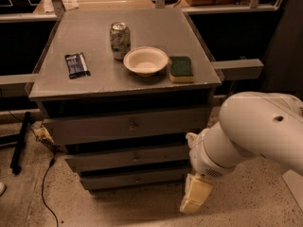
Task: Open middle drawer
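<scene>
The grey cabinet has three drawer fronts, all closed. The middle drawer is the long, low front with a small round knob at its centre. My gripper is the cream-coloured piece at the end of the thick white arm. It hangs low by the cabinet's lower right corner, to the right of the middle drawer and slightly below it, apart from the knob.
The taller top drawer and the short bottom drawer sit above and below. On the cabinet top are a soda can, a white bowl, a green sponge and a dark snack packet. A black cable lies on the floor at left.
</scene>
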Motion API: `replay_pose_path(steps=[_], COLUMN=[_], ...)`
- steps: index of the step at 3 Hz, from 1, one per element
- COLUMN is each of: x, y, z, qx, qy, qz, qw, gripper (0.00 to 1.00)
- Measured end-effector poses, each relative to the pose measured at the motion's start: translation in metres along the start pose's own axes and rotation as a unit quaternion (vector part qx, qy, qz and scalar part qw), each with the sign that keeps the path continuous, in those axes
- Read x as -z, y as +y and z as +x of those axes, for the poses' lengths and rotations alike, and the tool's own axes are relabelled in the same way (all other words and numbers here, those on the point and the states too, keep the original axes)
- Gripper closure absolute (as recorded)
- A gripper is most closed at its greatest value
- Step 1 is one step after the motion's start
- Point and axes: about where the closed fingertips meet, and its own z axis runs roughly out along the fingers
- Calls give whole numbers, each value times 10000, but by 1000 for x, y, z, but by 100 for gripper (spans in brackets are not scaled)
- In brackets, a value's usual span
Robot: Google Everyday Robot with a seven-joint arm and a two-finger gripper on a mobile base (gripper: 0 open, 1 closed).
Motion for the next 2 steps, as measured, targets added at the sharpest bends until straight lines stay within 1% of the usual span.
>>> replay_pose_path(steps=[1,2], x=[-21,-58], y=[4,-4], z=[2,4], qx=[-34,-91], qy=[-126,-202], qz=[-171,-199], qw=[9998,9996], gripper=[0,0])
